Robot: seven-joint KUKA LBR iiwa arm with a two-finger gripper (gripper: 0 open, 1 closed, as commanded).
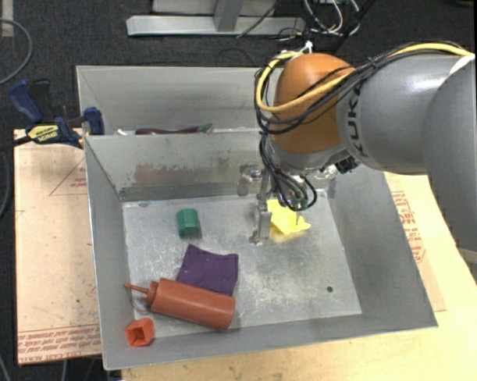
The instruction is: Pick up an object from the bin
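My gripper [260,233] hangs low over the middle of the bin, right of centre. Its left finger [261,221] shows as a grey bar reaching down near the floor; the other finger is hidden behind the wrist cables. The jaws stand wide apart, open. A small yellow piece [290,225] lies on the bin floor just right of that finger, in the gap under the gripper and partly covered by the cables. Whether the finger touches it I cannot tell.
A small green cylinder [188,220] lies left of the gripper. Nearer the front left are a purple cloth [210,270], a rust-red squeeze bottle [192,304] on its side, and a small orange cap [139,332].
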